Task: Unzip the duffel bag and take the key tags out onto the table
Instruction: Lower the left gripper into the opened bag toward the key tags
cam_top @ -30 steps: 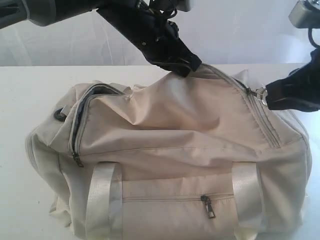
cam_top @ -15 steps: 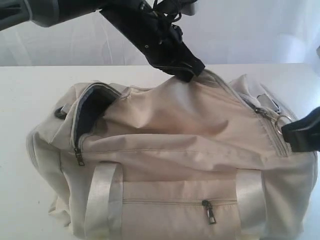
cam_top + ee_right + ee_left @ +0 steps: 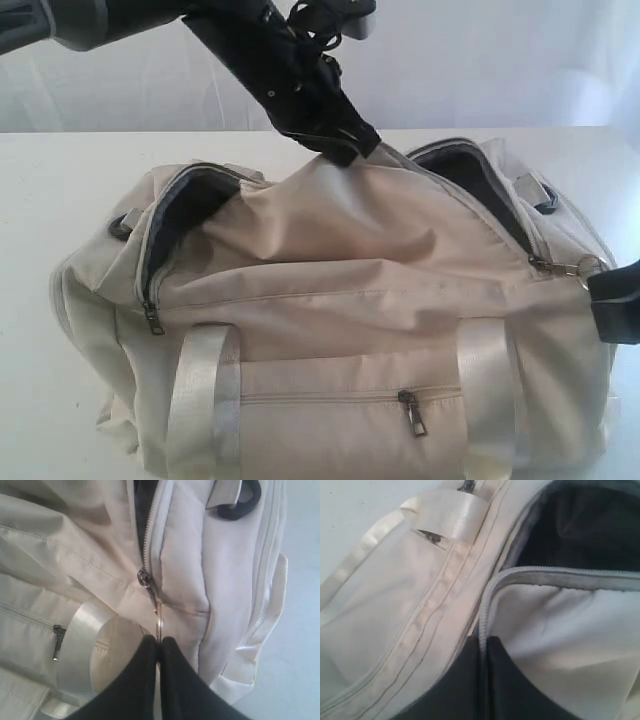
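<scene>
Two sets of jaws, both gripping one bag.

Right jaws: pressed together on the metal ring of the zip pull. The slider hangs just beyond the ring. Past the slider the zip teeth part over a dark gap. Further out and to one side, a black strap ring sits under a webbing tab.

Left jaws: closed on the bag's top fabric, one black finger on each side of the grey zip tape. Just ahead of them the mouth stands open on dark lining. Off to the side a pale handle lies folded on the bag's wall.

Spacing: the left jaws hold the fabric up in a ridge at the bag's top middle. The right jaws are well apart from them, at the bag's end. The open mouth lies between the two. A second gap opens on the far side of the left jaws.

Front face, away from both: two handle straps, and a shut pocket zip with its pull hanging.

Bag rests on the white surface.
</scene>
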Controlling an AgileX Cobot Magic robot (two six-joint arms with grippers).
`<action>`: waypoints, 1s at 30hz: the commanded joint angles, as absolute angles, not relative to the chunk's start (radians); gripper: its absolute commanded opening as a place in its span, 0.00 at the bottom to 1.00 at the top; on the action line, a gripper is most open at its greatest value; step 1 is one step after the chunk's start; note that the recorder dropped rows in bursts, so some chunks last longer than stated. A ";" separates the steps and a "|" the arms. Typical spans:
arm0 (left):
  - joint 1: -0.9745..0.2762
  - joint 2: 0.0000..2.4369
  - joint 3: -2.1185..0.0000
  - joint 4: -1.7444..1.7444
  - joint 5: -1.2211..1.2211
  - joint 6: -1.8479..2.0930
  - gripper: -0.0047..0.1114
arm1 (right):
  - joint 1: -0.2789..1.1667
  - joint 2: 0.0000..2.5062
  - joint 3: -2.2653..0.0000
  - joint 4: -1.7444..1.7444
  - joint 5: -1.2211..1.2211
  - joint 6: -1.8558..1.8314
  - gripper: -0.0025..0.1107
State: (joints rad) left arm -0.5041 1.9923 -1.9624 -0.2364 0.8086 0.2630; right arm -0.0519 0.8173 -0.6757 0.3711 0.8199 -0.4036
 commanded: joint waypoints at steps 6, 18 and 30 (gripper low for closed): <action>-0.501 1.941 -1.967 -0.346 0.978 0.296 0.04 | -0.058 0.810 -0.674 0.364 0.784 -0.396 0.07; -0.541 1.840 -1.894 -0.667 1.221 0.403 0.04 | -0.058 0.799 -0.674 0.364 0.754 -0.396 0.61; -0.882 1.735 -1.522 -0.679 1.192 0.380 0.04 | -0.058 0.799 -0.680 0.134 0.752 -0.167 0.52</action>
